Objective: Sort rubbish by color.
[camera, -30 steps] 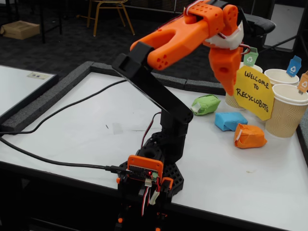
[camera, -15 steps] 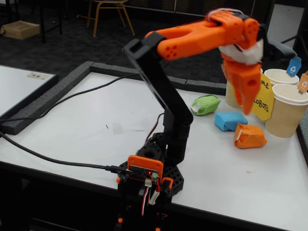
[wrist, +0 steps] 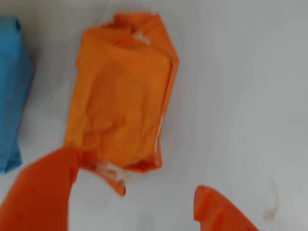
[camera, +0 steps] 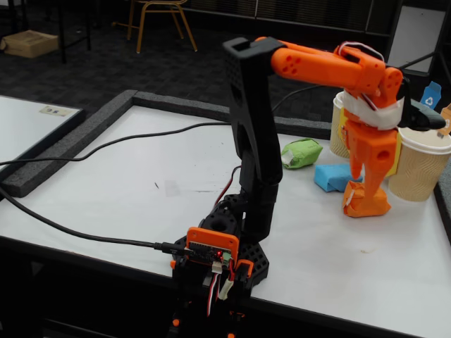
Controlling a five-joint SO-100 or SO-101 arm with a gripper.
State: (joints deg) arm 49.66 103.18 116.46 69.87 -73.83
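Arm (camera: 254, 127) had black lower links w/ orange upper link, orange wrist and a white band above the orange gripper (camera: 366, 184). Base (camera: 218, 253) was black w/ an orange board mount, red LED lit, red/white wires and black cables attached.

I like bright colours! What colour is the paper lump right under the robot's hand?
Orange. The paper lump shows best in the wrist view, just below the open hand.

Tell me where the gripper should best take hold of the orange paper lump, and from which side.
Probably across the middle of the orange lump, coming straight down from above. In the wrist view it lies flat on the table, longer than wide, with the gripper open above its near end. Closing across the narrow width suits the jaws; the blue lump lies close beside it.
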